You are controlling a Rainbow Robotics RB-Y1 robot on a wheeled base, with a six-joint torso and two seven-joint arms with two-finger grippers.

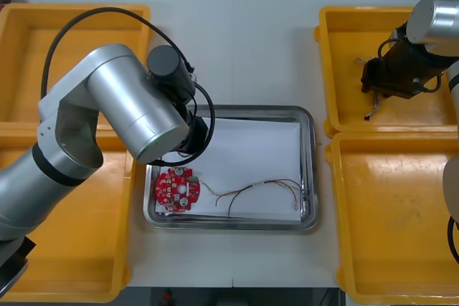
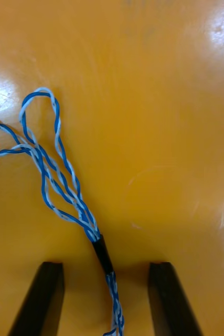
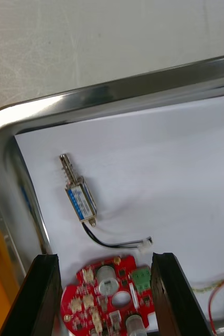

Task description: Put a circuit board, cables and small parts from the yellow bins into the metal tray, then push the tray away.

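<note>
**Q:** From above, how much room do you have?

**Me:** My left arm [image 1: 122,112] bends over the left end of the metal tray [image 1: 310,177], which sits mid-table [image 1: 237,41]. The round red circuit board [image 1: 176,189] lies in the tray's near left corner. A red and yellow cable [image 1: 251,188] runs from beside it toward the right rim. The far right part of the tray is bare white. My right gripper [image 1: 374,107] reaches down into the far right yellow bin [image 1: 344,34], close to its near wall.

**Q:** And the right wrist?

**Me:** My fingers [image 2: 44,299] stand apart, holding nothing. The twisted blue and white cable [image 2: 59,178] lies on the bin floor. Its black band [image 2: 102,252] passes between the fingers, and its loops fan out beyond the tips.

**Q:** Left wrist?

**Me:** The left gripper [image 3: 105,258] is spread wide and grips nothing, with the board between its fingers. Past the board, a small metal part [image 3: 79,194] with a black lead rests near the tray's rounded corner.
</note>
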